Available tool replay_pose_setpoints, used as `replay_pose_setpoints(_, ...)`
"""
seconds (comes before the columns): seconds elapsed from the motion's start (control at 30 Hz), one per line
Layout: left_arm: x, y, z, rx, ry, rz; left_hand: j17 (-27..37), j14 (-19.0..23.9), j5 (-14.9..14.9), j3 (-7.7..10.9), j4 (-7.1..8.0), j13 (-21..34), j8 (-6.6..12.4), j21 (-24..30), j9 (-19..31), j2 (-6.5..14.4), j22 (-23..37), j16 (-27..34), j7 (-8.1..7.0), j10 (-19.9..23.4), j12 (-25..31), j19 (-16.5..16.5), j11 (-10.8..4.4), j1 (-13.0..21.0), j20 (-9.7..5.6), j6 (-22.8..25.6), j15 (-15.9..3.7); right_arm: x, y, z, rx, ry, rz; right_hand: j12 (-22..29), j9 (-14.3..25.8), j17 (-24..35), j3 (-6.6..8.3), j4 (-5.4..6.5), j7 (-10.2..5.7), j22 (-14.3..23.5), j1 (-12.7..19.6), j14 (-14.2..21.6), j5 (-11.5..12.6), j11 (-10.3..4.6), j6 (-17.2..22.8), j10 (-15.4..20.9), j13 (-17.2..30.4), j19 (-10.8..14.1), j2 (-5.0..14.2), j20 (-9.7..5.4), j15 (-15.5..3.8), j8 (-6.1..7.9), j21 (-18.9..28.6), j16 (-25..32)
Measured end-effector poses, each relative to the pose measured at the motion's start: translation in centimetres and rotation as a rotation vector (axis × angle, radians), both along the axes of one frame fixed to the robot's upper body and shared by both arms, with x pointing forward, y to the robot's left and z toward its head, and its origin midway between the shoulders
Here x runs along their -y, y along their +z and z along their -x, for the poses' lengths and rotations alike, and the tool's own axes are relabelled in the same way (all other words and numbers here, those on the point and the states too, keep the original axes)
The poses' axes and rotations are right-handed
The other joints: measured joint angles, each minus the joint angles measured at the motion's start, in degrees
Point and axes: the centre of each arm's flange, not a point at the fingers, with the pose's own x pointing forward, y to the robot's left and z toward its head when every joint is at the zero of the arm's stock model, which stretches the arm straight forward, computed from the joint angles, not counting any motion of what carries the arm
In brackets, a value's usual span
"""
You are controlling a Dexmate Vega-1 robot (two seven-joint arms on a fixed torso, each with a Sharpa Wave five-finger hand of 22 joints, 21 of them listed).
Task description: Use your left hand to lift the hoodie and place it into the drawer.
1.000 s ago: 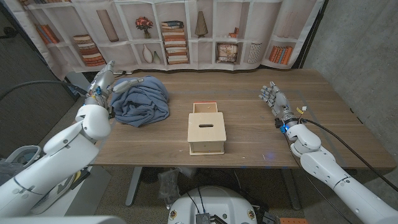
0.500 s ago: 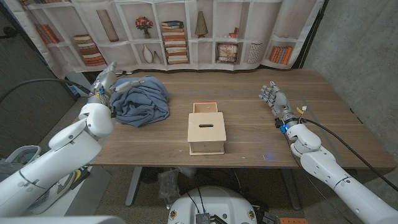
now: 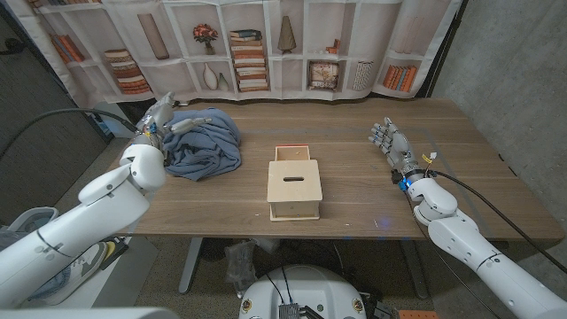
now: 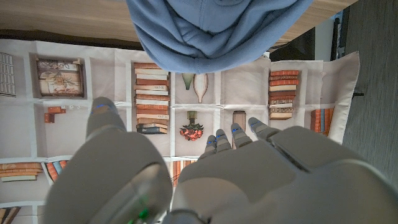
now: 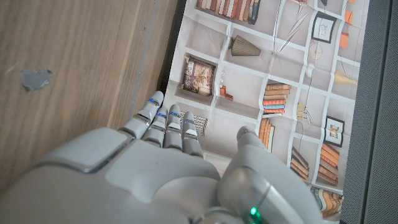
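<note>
Fingers [image 3: 183,125] of the left hand [image 3: 159,119] reach over the far left edge of the blue hoodie [image 3: 203,143], spread apart and grasping nothing. The hoodie lies crumpled on the left part of the wooden table [image 3: 354,190], well apart from the small wooden drawer box [image 3: 295,187] at the middle. The right hand [image 3: 391,142] stands released, fingers apart, near the table's right side.

hoodie [image 3: 205,143] left of drawer [image 3: 294,183]
</note>
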Motion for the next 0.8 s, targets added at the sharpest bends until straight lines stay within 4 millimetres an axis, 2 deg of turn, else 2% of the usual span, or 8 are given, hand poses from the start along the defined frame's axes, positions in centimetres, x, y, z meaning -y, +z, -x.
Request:
replay_pose_setpoints(0.17,-0.2,-0.2,-0.5,-0.017,0.000,0.000,0.00,0.00,0.00,0.00,0.00,0.00,0.00,0.00,0.00,-0.18,0.00,0.00,-0.62,0.00,0.00,0.00,0.00,0.18,0.00,0.00,0.00,0.0,-0.1,0.0,-0.002,-0.003,0.000,-0.02,0.00,0.00,-0.16,-0.16,0.00,0.00,-0.01,0.00,0.00,0.00,0.00,0.00,0.00,0.00,0.01,0.00,0.00,0.00,0.00,0.00)
replay_pose_setpoints(0.8,-1.4,-1.6,-2.0,-0.065,0.000,0.013,0.01,0.00,0.00,-0.65,0.18,0.01,0.00,0.00,0.01,-0.29,0.00,0.00,-0.61,0.01,0.00,-0.20,0.01,0.75,0.22,0.00,0.01,-0.9,0.2,0.4,-0.005,-0.012,0.005,-0.34,0.00,0.00,-0.16,-0.16,0.00,0.00,-0.22,0.00,0.00,0.00,0.00,0.00,0.00,-0.01,0.22,0.01,0.00,0.00,-0.45,-0.22)
